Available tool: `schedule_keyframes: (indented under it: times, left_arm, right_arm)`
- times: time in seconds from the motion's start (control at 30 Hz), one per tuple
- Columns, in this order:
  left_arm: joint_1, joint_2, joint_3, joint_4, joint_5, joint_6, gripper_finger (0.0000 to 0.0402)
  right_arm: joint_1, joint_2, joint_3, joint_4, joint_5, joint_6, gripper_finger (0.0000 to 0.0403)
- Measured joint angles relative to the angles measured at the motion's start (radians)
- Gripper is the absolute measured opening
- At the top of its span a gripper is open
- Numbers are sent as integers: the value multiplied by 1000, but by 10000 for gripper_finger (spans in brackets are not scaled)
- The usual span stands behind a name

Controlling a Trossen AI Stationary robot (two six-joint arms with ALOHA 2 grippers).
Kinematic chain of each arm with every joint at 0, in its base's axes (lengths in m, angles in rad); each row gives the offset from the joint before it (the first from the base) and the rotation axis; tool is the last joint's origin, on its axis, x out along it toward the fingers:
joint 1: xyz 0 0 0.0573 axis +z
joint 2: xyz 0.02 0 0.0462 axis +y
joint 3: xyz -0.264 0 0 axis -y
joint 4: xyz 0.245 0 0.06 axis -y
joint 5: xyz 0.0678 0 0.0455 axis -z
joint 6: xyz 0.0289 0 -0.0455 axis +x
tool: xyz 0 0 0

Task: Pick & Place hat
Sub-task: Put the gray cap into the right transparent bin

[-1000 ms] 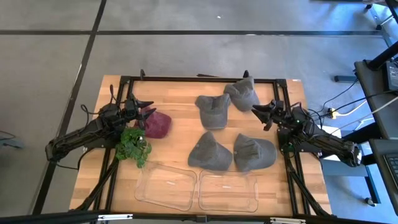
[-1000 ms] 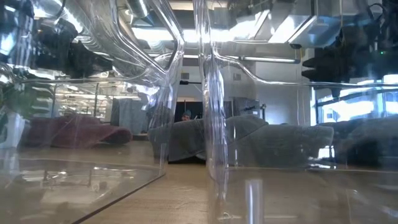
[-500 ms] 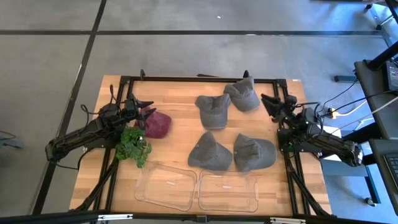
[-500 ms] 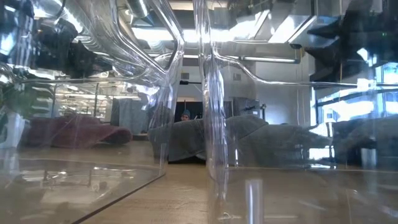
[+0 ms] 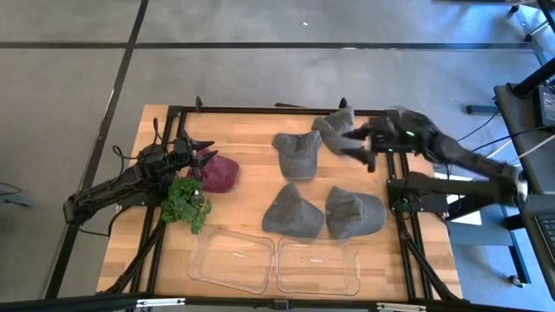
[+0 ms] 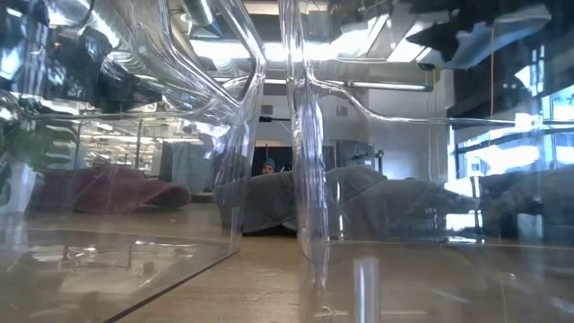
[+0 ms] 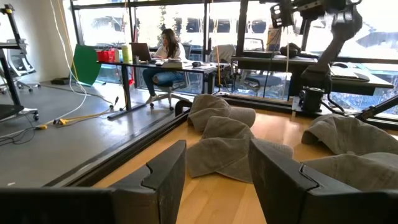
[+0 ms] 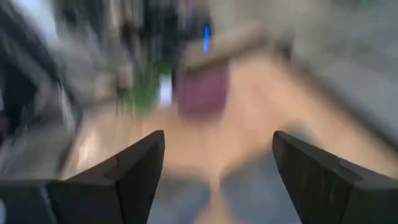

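Observation:
Several grey hats lie on the wooden table: one at the far right (image 5: 338, 132), one beside it (image 5: 297, 154), and two nearer (image 5: 292, 211) (image 5: 354, 212). A maroon hat (image 5: 221, 173) lies at the left, next to a green leafy bunch (image 5: 186, 204). My right gripper (image 5: 351, 144) is open and blurred, raised over the far-right grey hat; its wrist view shows open fingers (image 8: 217, 168) and the maroon hat (image 8: 202, 93) far off. My left gripper (image 5: 205, 159) waits open beside the maroon hat, looking across at the grey hats (image 7: 230, 146).
Two clear plastic containers (image 5: 232, 258) (image 5: 317, 265) stand side by side at the near edge, filling the low view (image 6: 296, 179). A black frame (image 5: 260, 110) runs round the table. A person sits at a desk (image 7: 166, 53) in the room beyond.
My right arm has lifted off the table's right side and swung up and toward the left, so its gripper now hovers over the far-right grey hat, still open. The hats have not moved.

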Motion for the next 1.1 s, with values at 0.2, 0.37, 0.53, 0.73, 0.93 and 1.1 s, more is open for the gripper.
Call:
schedule_keyframes:
  times: [0.2,0.37,0.53,0.73,0.93,1.1]
  left_arm:
    - [0,0,0,0,0,0,169]
    - [0,0,0,0,0,0,169]
    - [0,0,0,0,0,-1,169]
    - [0,0,0,0,0,-1,169]
    - [0,0,0,0,0,-1,169]
    - [0,0,0,0,0,-1,169]
  right_arm:
    - [120,293,301,-477,15,-78,298]
    - [309,388,345,-549,186,-122,298]
    - [489,461,345,-563,380,-44,298]
    - [605,568,327,-570,404,45,298]
    - [660,619,190,-495,401,80,298]
    - [680,642,58,-325,399,50,298]
